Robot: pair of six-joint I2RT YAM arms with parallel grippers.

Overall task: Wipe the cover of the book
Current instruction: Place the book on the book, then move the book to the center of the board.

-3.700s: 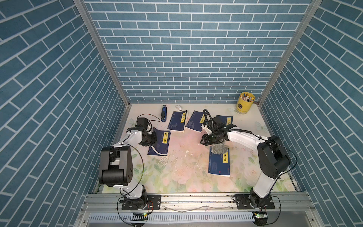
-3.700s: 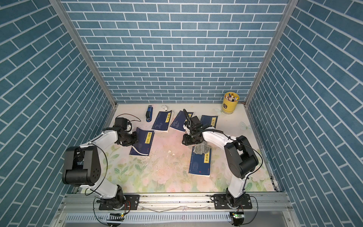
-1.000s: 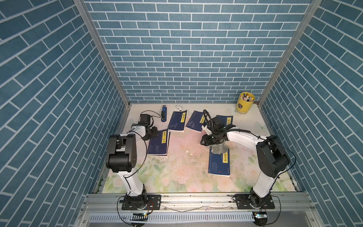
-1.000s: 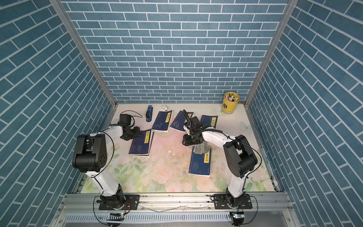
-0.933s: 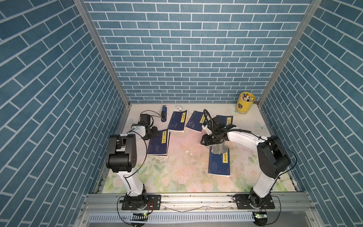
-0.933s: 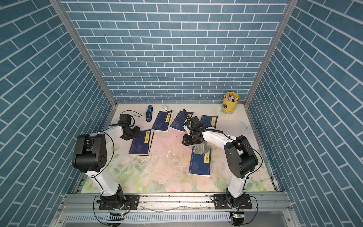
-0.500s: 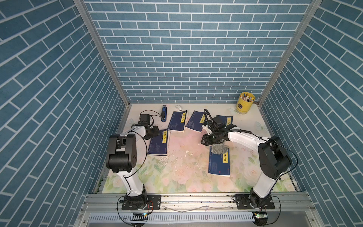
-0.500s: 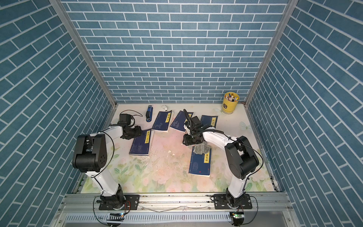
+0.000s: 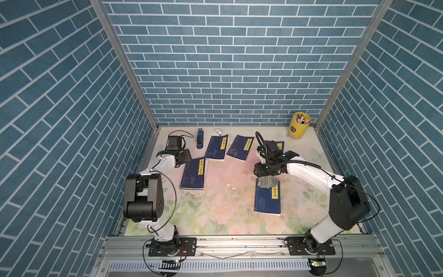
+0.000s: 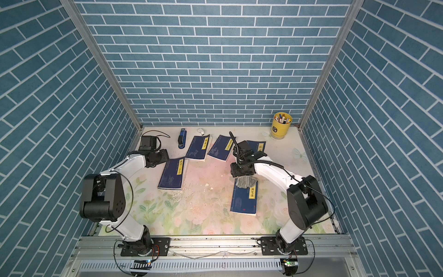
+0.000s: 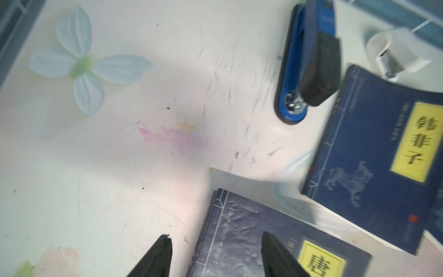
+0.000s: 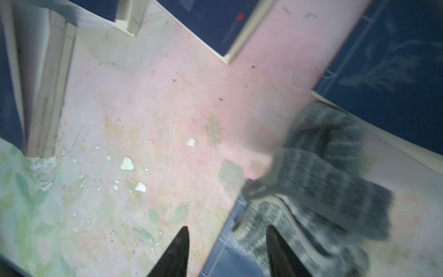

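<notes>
Right gripper (image 12: 227,227) has just spread its jaws. They stand apart over the near-left corner of the cloth (image 9: 268,182) with nothing clamped, so the cloth looks let go. The right arm has shifted to the right in the top views over the last half second. The grey knit cloth lies bunched on the far end of the book (image 9: 268,203), overhanging that edge. The book is flat on the table (image 9: 223,215), front right, and most of its cover is bare.

Left gripper (image 11: 215,234) is open too, empty, and its fingers straddle the spine corner of the left book (image 9: 193,173). A few seconds ago that arm was nearer the front of the table over this book; it has risen and moved away to the far corner, and the book lies flat.

Judgement: the cloth is parked and not pressed — only the top strip is covered, so the wipe looks either paused or finished. More strokes would mean re-gripping the cloth. White flakes (image 12: 126,164) litter the table beside the book.
</notes>
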